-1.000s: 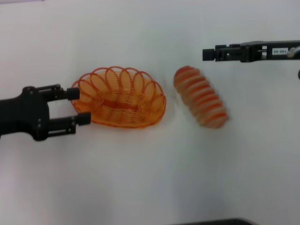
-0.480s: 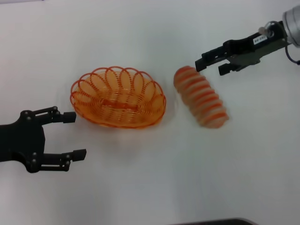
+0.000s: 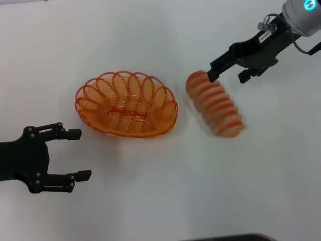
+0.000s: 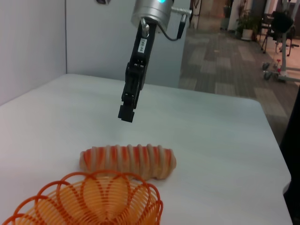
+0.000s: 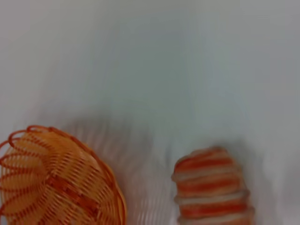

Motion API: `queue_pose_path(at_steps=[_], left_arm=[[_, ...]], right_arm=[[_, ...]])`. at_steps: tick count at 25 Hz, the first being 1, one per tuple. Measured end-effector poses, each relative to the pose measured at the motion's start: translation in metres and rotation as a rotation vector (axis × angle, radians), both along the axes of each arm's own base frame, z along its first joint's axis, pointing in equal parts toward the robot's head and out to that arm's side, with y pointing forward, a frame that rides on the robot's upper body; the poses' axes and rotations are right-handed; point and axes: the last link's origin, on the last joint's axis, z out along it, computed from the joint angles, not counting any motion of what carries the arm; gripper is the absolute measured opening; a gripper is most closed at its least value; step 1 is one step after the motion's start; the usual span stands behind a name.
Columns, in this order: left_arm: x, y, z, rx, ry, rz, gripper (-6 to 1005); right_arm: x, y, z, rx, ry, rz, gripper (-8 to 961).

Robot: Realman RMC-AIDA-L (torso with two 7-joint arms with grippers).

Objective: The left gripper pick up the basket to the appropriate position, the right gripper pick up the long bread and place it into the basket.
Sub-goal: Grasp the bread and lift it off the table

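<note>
Though its white label seems unreadable, right gripper [image 3: 228, 76] hovers above long bread [image 3: 215, 104].

left gripper [image 3: 80, 154] | low on the left side, fingers wide apart | right gripper [image 3: 228, 76] | up on the right, tilted down, fingers apart

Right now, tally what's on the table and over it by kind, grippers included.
Baskets: 1, the orange wire basket, empty.
Breads: 1, the long bread, lying on the table beside the basket.
Grippers: 2, the left gripper open on the basket's near left, the right gripper open above the bread's far end.
Total: 4.
</note>
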Motion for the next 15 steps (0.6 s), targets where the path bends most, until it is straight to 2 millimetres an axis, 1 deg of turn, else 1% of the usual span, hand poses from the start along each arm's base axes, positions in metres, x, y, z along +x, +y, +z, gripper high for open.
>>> queue_pose_path(at_steps=[5, 10, 15], left_arm=[[0.000, -0.002, -0.004, 0.000, -0.005, -0.016, 877], [0.000, -0.002, -0.008, -0.005, -0.008, -0.016, 877], [0.000, -0.003, -0.011, -0.015, -0.015, -0.013, 877]], right_arm=[[-0.007, -0.003, -0.013, -0.049, -0.078, 0.002, 949], [-0.011, -0.003, -0.026, -0.085, -0.200, 0.030, 949], [-0.014, -0.003, -0.036, -0.106, -0.239, 0.053, 949]])
